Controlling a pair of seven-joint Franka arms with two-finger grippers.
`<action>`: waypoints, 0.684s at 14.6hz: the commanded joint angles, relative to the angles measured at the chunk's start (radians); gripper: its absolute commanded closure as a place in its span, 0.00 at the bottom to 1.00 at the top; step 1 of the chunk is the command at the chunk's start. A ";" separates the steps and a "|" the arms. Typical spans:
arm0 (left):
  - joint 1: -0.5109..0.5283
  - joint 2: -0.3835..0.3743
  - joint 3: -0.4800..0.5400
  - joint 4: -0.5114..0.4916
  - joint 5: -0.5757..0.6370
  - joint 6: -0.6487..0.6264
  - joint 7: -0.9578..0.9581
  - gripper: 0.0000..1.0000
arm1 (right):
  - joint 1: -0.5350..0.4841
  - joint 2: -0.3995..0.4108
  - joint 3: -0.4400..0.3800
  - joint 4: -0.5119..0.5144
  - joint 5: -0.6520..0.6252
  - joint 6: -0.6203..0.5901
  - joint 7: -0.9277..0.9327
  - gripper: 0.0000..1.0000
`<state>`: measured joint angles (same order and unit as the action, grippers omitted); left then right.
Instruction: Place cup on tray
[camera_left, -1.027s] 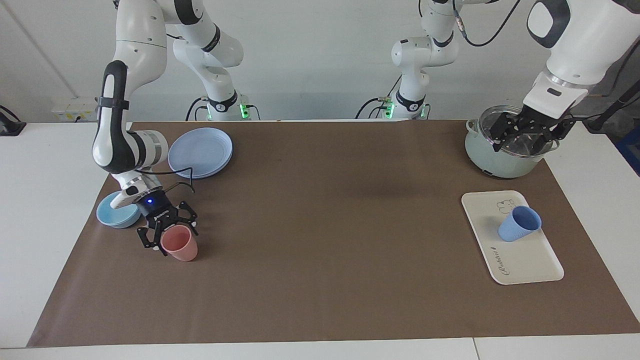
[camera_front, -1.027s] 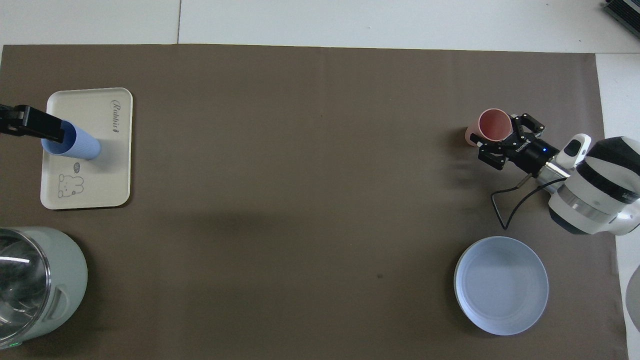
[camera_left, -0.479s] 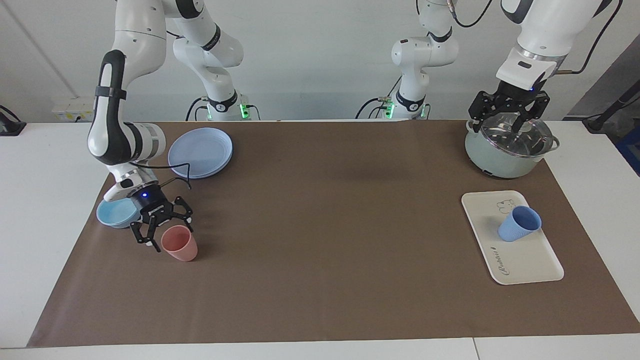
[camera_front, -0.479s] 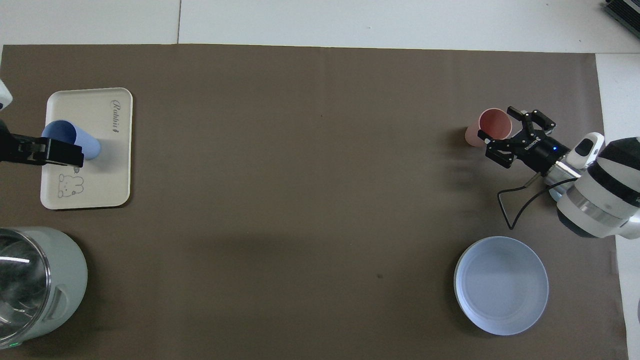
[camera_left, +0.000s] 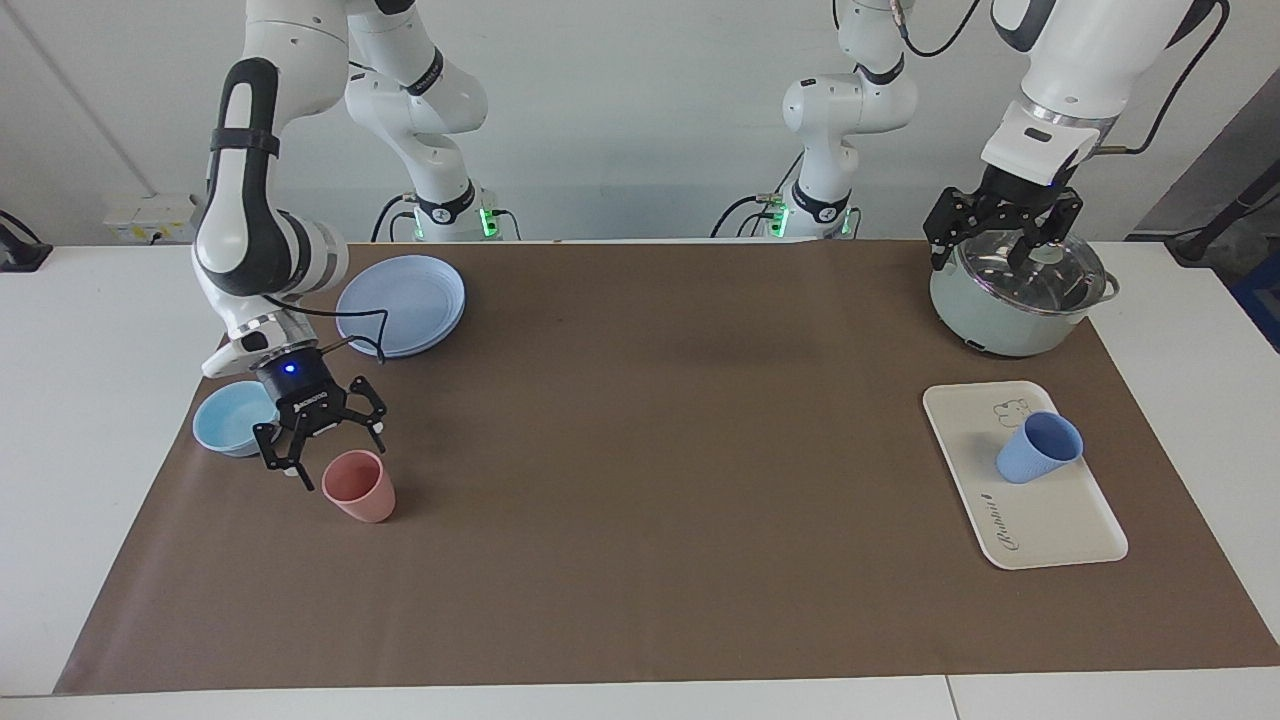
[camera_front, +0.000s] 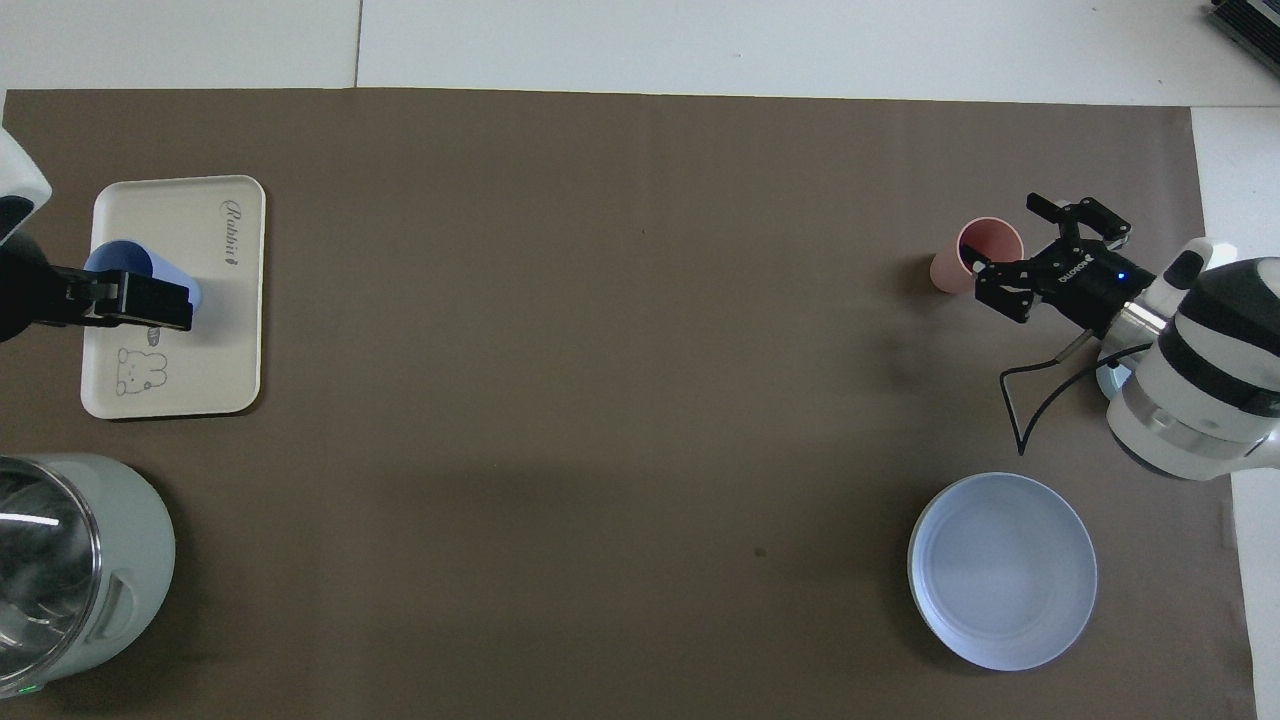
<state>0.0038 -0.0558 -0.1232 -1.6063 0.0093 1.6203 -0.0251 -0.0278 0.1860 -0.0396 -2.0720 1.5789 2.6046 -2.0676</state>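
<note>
Resting upright on tray (camera_left: 1060, 525), cup (camera_left: 1038, 449); left gripper (camera_left: 1000, 243), apparently spread, over tray; right gripper (camera_left: 322, 452) spread above pink tumbler (camera_left: 360, 486).

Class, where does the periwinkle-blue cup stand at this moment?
The blue cup stands upright on the cream tray, beside its bear drawing, toward the left arm's end of the table; the pale green pot lies nearer to the robots.

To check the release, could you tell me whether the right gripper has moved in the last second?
Yes. The right gripper has risen and drawn back from the pink cup, toward the blue bowl; the pink cup stayed put.
</note>
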 joint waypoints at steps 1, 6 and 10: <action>-0.002 -0.024 0.008 -0.034 -0.011 0.018 -0.012 0.00 | -0.004 -0.013 0.004 0.047 -0.219 0.006 0.200 0.00; 0.001 -0.019 0.008 -0.030 -0.011 0.020 -0.010 0.00 | -0.006 -0.045 -0.002 0.131 -0.751 -0.078 0.651 0.00; -0.001 -0.016 0.010 -0.034 -0.011 0.013 -0.003 0.00 | -0.007 -0.092 -0.002 0.236 -1.240 -0.320 1.126 0.00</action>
<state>0.0053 -0.0554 -0.1193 -1.6105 0.0093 1.6203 -0.0262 -0.0251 0.1235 -0.0419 -1.8822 0.5100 2.4074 -1.1303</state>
